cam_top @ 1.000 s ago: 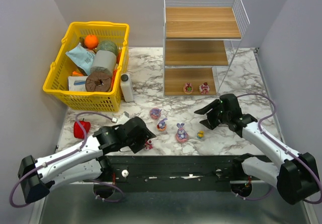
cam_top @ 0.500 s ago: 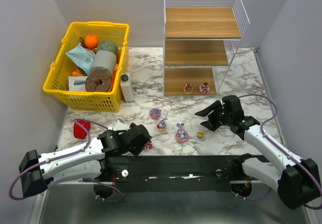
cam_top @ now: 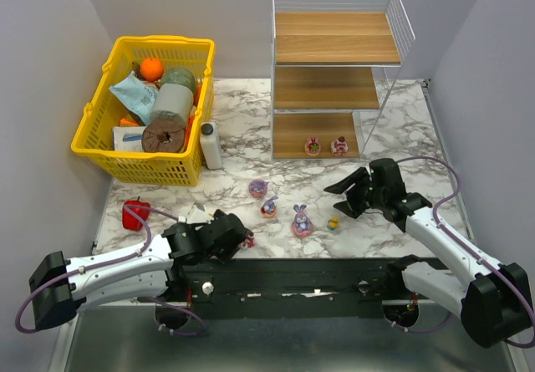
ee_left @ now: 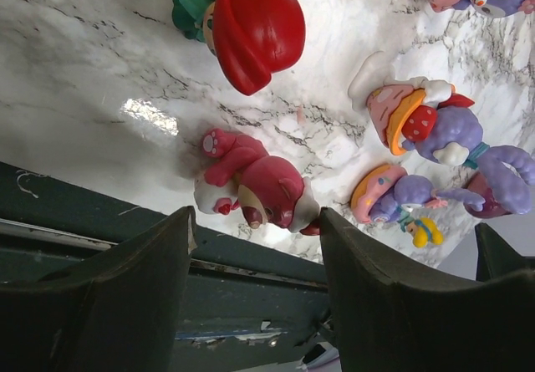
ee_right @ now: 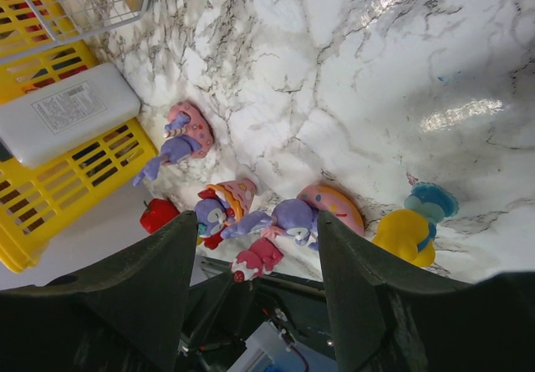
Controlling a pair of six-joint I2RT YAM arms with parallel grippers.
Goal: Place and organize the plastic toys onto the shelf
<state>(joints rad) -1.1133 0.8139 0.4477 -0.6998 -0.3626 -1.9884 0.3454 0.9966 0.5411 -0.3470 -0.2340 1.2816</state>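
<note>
The shelf (cam_top: 334, 38) stands at the back right, with two plastic toys (cam_top: 313, 145) (cam_top: 339, 146) on its bottom board. Several more stand on the marble: purple ones on pink bases (cam_top: 258, 188) (cam_top: 301, 221), a small one (cam_top: 268, 207) and a yellow-haired doll (cam_top: 333, 223). A pink-red toy (cam_top: 248, 241) (ee_left: 251, 184) lies at the near edge. My left gripper (cam_top: 238, 236) (ee_left: 257, 221) is open, its jaws either side of it without touching. A red-haired doll (ee_left: 251, 21) stands beyond. My right gripper (cam_top: 344, 195) (ee_right: 257, 221) is open and empty, right of the yellow-haired doll (ee_right: 414, 226).
A yellow basket (cam_top: 142, 167) full of items stands at the back left, with a white bottle (cam_top: 211, 145) beside it. A red pepper-shaped item (cam_top: 134, 213) lies at the left near my left arm. The dark mounting rail (cam_top: 292, 272) runs along the near table edge.
My left gripper has moved towards the near edge and closed in on the pink-red toy, uncovering more of the red pepper. My right gripper shifted slightly right and stayed open.
</note>
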